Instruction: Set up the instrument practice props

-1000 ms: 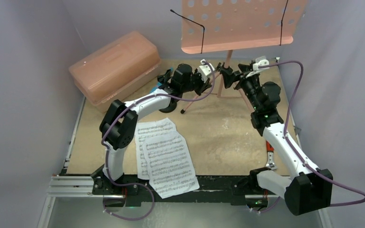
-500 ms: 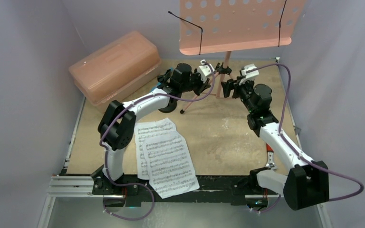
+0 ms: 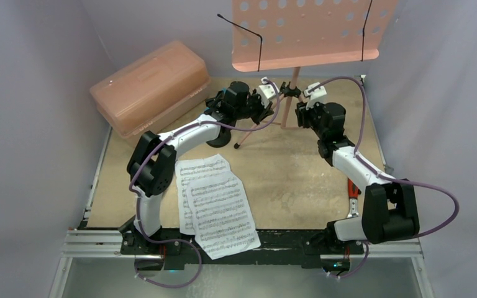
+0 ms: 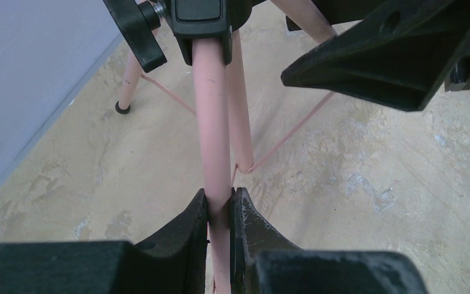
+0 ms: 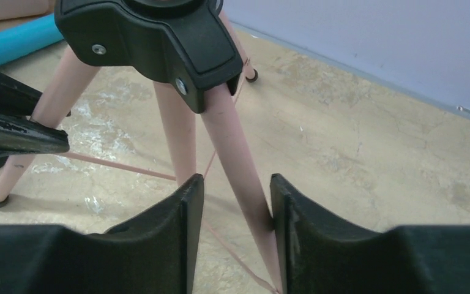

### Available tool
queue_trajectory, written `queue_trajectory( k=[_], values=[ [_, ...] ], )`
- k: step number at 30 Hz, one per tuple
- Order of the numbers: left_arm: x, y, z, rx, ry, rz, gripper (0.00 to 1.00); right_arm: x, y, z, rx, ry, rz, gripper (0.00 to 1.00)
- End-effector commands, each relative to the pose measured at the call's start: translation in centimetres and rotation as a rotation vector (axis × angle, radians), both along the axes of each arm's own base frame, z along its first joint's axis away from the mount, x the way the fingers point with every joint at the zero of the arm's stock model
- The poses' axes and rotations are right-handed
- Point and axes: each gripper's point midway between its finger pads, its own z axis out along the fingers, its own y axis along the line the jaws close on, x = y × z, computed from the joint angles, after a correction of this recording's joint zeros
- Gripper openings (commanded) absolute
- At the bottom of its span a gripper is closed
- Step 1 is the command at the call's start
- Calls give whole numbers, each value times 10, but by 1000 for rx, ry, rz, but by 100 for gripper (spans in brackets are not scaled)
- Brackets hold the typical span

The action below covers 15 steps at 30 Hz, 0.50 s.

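The pink music stand (image 3: 310, 31) stands upright at the back of the table, perforated desk on top, tripod legs spread below. My left gripper (image 3: 263, 116) is shut on one pink tripod leg (image 4: 214, 141), just below the black hub (image 4: 199, 24). My right gripper (image 3: 300, 115) is open around another leg (image 5: 235, 159), which touches its right finger (image 5: 281, 202). Two sheet-music pages (image 3: 214, 202) lie flat at the front left. The cyan microphone (image 5: 15, 40) lies left of the stand's legs. A small black round base (image 3: 221, 138) shows under my left arm.
The large translucent pink case (image 3: 149, 87) sits at the back left against the wall. A red tool (image 3: 352, 189) lies at the table's right edge. Grey walls close in on the left, back and right.
My right arm has folded and swung left, bringing its gripper down onto a tripod leg. The stand's desk has shifted slightly left. My left gripper keeps its hold.
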Motion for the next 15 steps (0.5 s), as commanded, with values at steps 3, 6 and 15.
queue_trajectory(
  k=[3, 6, 15],
  values=[
    [5, 15, 25, 17, -43, 16, 0, -2, 33, 35, 6, -119, 215, 20],
    [8, 19, 26, 18, -44, 42, 0, -9, 36, 31, 10, -100, 243, 1],
    [1, 30, 23, 12, -18, 63, 0, -29, 39, 29, 4, -74, 282, 0]
  ],
)
